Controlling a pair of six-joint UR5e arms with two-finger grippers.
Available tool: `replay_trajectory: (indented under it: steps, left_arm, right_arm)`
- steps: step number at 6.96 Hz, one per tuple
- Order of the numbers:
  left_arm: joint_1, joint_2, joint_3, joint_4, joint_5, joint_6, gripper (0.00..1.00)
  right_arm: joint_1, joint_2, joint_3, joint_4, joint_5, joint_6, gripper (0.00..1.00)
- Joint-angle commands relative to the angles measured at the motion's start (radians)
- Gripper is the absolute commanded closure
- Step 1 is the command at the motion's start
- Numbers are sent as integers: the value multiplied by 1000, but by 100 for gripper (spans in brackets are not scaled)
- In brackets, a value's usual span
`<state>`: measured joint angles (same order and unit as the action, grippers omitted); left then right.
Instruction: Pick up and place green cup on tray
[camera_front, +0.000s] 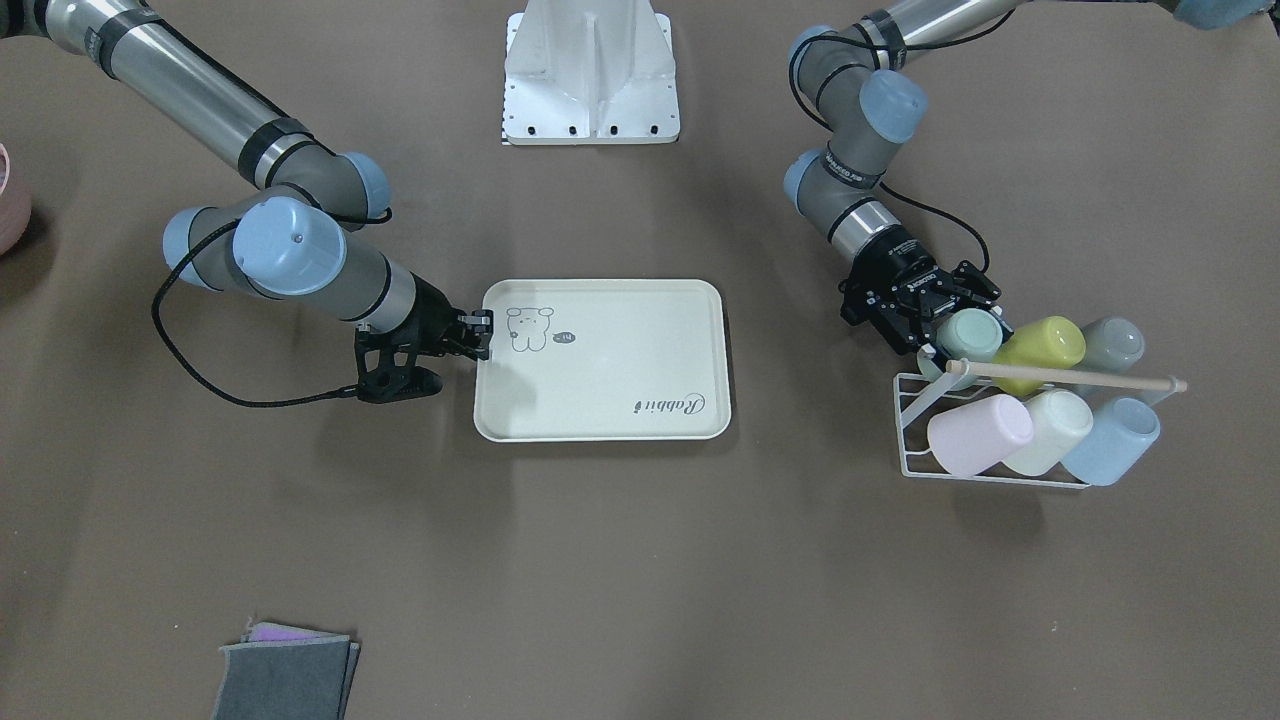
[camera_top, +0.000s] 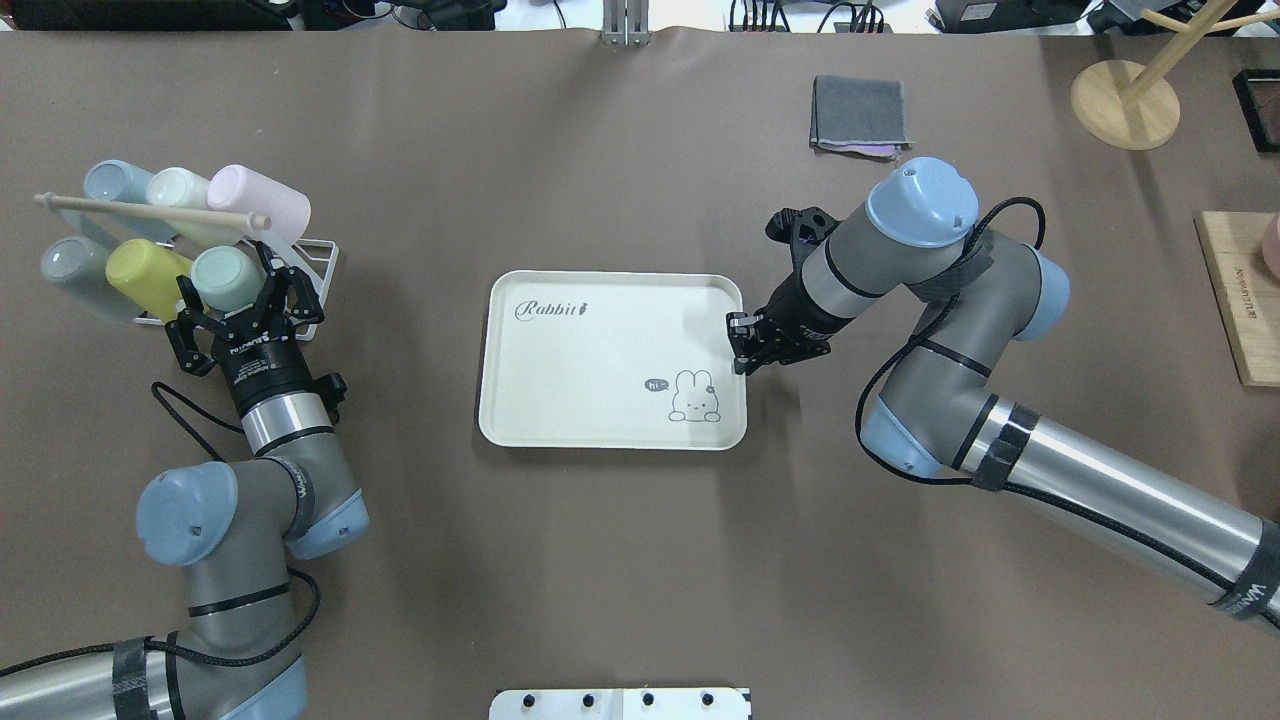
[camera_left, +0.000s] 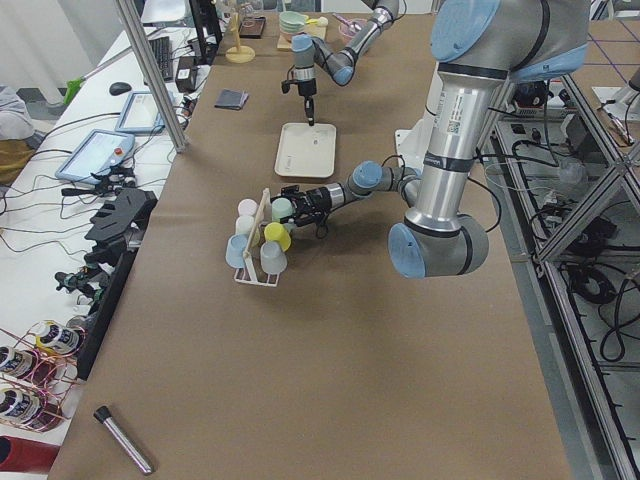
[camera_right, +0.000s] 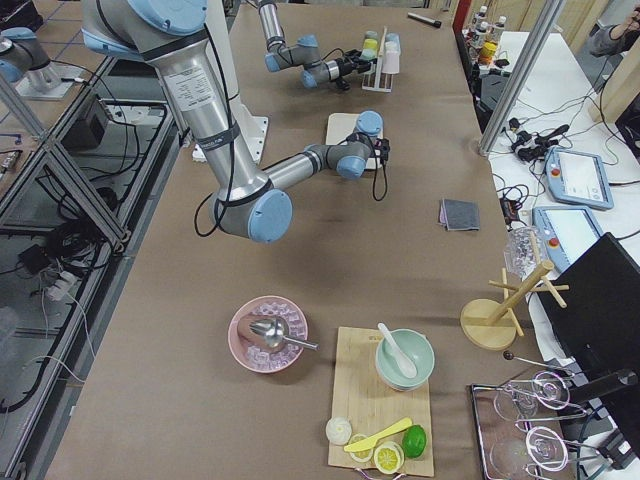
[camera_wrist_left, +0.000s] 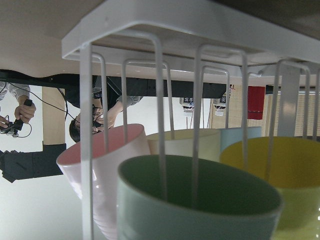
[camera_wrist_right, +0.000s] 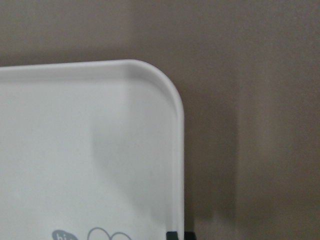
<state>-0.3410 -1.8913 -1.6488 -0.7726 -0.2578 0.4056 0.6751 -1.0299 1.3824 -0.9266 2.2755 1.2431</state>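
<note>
The green cup looks like smooth matt plastic, the cream tray like smooth plastic with a faint sheen, the white wire rack like coated metal, its dowel like bare wood, and the brown table cover looks matt.

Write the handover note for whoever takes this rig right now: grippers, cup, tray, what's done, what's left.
Left gripper: open, fingers spread either side of the green cup. I cannot tell if they touch it.
Right gripper: at the tray, fingertips close together over the rim of its short side, apparently pinching it.
Green cup: upside down in the wire rack, mouth down, beside the yellow-green cup.
Tray: at the table's middle, nothing on it.
Done: approach to the cup.
Left: close on the cup, draw it out of the rack, carry it over and set it on the tray.
</note>
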Motion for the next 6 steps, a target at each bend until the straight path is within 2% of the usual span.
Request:
replay_trajectory:
  steps: [1,2,3,4,5,6]
  left_arm:
    - [-6,-6,4,-1,6,-1,26]
    - [-6,-6,4,-1,6,-1,65]
    - [-4,-5,-3,-1,3,-1,85]
    - [-6,1,-28,1,-4,1,89]
    - [-4,20,-89,10,-6,7,89]
    - [-3,62,-195,38,-6,24,88]
  right_arm:
    - [-15,-4,-5,0,-7,-1,100]
    - [-19,-2,-3,0,-8,8,1]
    - [-19,-2,4,-1,-10,13,0]
    - [-11,-2,6,-3,-10,15,0]
    - [4,-4,9,-3,-7,15,0]
    - [29,-12,17,-8,-5,15,0]
